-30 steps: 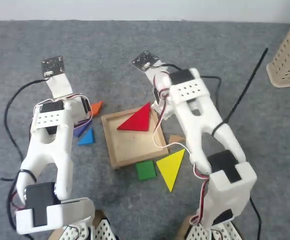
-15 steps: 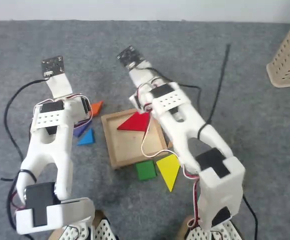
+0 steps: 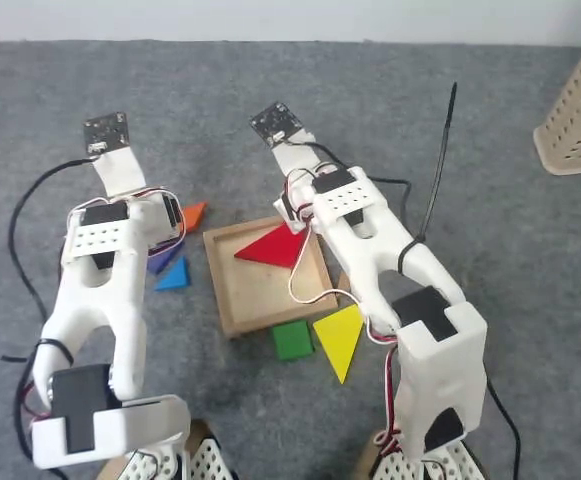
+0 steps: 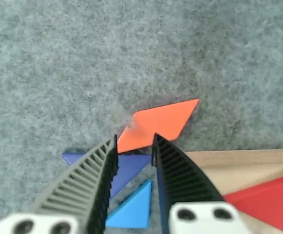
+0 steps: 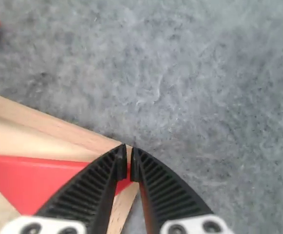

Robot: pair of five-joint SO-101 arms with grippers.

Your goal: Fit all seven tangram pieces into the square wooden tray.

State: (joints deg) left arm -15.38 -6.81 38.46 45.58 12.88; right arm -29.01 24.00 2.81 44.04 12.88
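Note:
The square wooden tray (image 3: 232, 300) lies between the two arms. A red triangle (image 3: 273, 247) rests in its far half. My right gripper (image 5: 127, 150) is at the tray's far right corner (image 5: 58, 129), shut on the tip of the red triangle (image 5: 34, 180). My left gripper (image 4: 135, 140) is open just above the near end of the orange parallelogram (image 4: 158, 123), left of the tray (image 4: 238, 163). A purple piece (image 4: 126, 166) and a light blue triangle (image 4: 134, 209) lie under it. A green square (image 3: 291, 340) and a yellow triangle (image 3: 342, 337) sit at the tray's near side.
A woven basket (image 3: 578, 110) stands at the far right edge. A black cable (image 3: 438, 165) rises beside the right arm. Grey carpet (image 3: 490, 240) covers the whole surface, with open room to the right and at the back.
The right arm swung left and then settled over the tray's far right corner. The red triangle, first raised with its tip past the tray edge, now lies lower inside the tray. The left arm stayed still.

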